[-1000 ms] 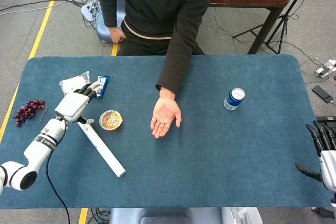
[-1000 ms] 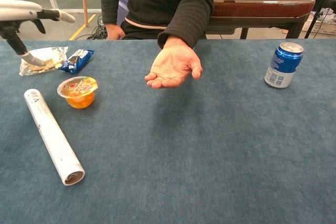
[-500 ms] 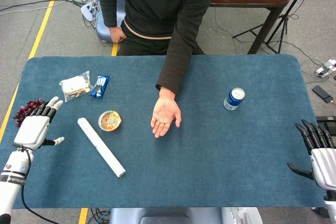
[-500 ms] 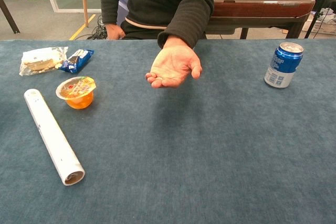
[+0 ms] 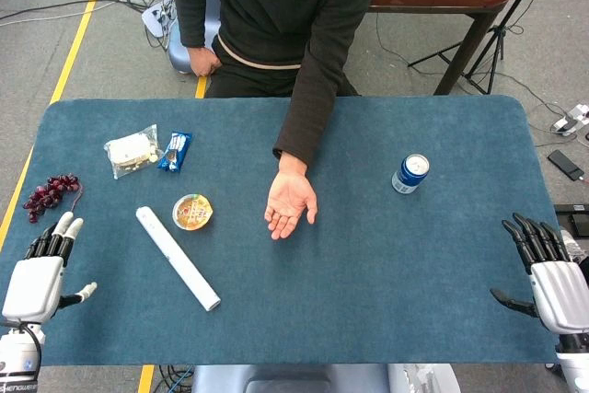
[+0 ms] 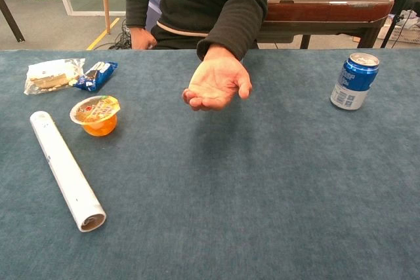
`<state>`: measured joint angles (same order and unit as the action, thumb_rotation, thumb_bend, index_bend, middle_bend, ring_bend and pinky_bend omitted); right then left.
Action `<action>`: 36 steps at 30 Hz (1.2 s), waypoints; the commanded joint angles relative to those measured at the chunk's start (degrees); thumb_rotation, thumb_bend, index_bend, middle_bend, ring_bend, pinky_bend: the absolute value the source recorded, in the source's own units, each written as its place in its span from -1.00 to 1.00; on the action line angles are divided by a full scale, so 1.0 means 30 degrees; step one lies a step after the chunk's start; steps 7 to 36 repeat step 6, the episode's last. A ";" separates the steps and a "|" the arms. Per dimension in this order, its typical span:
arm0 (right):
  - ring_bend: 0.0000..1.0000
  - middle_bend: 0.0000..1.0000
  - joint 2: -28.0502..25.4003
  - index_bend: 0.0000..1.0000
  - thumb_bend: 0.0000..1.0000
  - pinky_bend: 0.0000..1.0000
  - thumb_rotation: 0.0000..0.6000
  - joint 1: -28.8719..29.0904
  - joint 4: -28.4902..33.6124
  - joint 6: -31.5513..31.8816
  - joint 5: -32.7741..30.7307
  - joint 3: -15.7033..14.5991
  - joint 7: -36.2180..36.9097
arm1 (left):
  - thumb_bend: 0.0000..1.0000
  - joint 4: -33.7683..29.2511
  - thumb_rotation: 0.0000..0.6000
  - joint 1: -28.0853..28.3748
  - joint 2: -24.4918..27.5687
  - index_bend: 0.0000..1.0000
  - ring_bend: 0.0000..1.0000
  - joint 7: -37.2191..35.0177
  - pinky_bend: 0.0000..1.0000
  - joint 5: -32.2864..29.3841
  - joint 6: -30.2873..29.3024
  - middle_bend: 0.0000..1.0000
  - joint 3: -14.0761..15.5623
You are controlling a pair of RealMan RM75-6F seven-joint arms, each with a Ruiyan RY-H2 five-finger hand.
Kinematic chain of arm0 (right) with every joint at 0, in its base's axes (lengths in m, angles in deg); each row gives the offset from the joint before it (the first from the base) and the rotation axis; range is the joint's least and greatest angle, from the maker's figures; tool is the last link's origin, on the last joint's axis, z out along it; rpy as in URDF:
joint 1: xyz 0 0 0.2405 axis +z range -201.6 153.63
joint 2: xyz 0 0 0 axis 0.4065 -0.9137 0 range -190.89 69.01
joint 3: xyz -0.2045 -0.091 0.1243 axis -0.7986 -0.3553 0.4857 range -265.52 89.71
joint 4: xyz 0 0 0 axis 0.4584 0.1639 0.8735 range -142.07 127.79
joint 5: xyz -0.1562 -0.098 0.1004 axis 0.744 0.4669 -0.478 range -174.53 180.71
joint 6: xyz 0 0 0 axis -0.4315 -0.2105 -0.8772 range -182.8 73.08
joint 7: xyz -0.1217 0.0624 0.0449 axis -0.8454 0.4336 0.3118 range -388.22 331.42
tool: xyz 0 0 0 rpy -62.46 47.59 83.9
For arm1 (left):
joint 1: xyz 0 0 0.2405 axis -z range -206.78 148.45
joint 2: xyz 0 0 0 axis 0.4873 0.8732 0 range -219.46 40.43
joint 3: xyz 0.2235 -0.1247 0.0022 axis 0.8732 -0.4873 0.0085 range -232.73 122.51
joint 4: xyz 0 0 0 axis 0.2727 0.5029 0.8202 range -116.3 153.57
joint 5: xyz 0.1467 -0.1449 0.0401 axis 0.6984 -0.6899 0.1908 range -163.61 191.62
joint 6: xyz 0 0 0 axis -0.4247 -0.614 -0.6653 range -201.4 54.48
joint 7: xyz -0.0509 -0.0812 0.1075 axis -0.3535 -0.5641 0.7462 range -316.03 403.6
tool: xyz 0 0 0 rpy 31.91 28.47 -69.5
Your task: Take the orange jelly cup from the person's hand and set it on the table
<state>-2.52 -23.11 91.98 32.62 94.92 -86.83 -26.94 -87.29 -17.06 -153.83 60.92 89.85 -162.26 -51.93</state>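
The orange jelly cup (image 5: pixel 193 212) (image 6: pixel 97 115) stands upright on the blue table, left of the person's hand (image 5: pixel 290 205) (image 6: pixel 216 83), which is held palm up with nothing in it. My left hand (image 5: pixel 39 278) hovers at the table's near left corner, fingers apart, holding nothing, well away from the cup. My right hand (image 5: pixel 549 270) is at the near right edge, fingers spread, holding nothing. Neither hand appears in the chest view.
A white roll (image 5: pixel 178 258) (image 6: pixel 65 169) lies diagonally just left of the cup. A snack bag (image 5: pixel 131 150), a blue packet (image 5: pixel 175 150) and grapes (image 5: pixel 51 195) sit at the far left. A blue can (image 5: pixel 410 173) (image 6: pixel 354 80) stands on the right.
My left hand has drawn back from beside the cup toward the near left corner. The right hand has barely moved. The cup and the person's hand have stayed put.
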 commanded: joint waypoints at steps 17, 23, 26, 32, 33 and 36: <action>-1.00 -0.98 0.0045 -0.97 -0.90 -0.89 1.00 0.0007 -0.0148 -0.0004 -0.0048 -0.0037 0.0220 | -0.72 0.0204 1.00 -0.0609 -0.0394 -1.00 -1.00 -0.0002 -0.79 0.0585 -0.0220 -1.00 -0.0234; -1.00 -0.98 0.0045 -0.97 -0.90 -0.89 1.00 0.0007 -0.0148 -0.0004 -0.0048 -0.0037 0.0220 | -0.72 0.0204 1.00 -0.0609 -0.0394 -1.00 -1.00 -0.0002 -0.79 0.0585 -0.0220 -1.00 -0.0234; -1.00 -0.98 0.0045 -0.97 -0.90 -0.89 1.00 0.0007 -0.0148 -0.0004 -0.0048 -0.0037 0.0220 | -0.72 0.0204 1.00 -0.0609 -0.0394 -1.00 -1.00 -0.0002 -0.79 0.0585 -0.0220 -1.00 -0.0234; -1.00 -0.98 0.0045 -0.97 -0.90 -0.89 1.00 0.0007 -0.0148 -0.0004 -0.0048 -0.0037 0.0220 | -0.72 0.0204 1.00 -0.0609 -0.0394 -1.00 -1.00 -0.0002 -0.79 0.0585 -0.0220 -1.00 -0.0234; -1.00 -0.98 0.0045 -0.97 -0.90 -0.89 1.00 0.0007 -0.0148 -0.0004 -0.0048 -0.0037 0.0220 | -0.72 0.0204 1.00 -0.0609 -0.0394 -1.00 -1.00 -0.0002 -0.79 0.0585 -0.0220 -1.00 -0.0234; -1.00 -0.98 0.0045 -0.97 -0.90 -0.89 1.00 0.0007 -0.0148 -0.0004 -0.0048 -0.0037 0.0220 | -0.72 0.0204 1.00 -0.0609 -0.0394 -1.00 -1.00 -0.0002 -0.79 0.0585 -0.0220 -1.00 -0.0234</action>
